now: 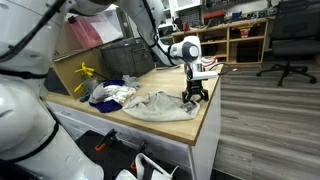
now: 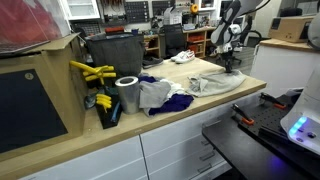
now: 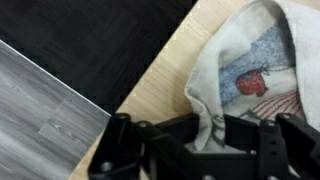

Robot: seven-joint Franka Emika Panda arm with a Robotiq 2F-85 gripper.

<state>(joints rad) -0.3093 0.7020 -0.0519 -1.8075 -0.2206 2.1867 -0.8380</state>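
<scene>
My gripper is down on the wooden counter at the far edge of a light grey cloth, close to the counter's corner. In the wrist view the cloth, which has a red and blue print, runs in a raised fold down between my fingertips, and the jaws are closing on that fold. The gripper also shows in an exterior view, above the cloth's far end.
A white and blue heap of clothes lies beside the grey cloth. A yellow object and a dark bin stand at the back. A metal can is on the counter. The counter's edge drops to grey floor.
</scene>
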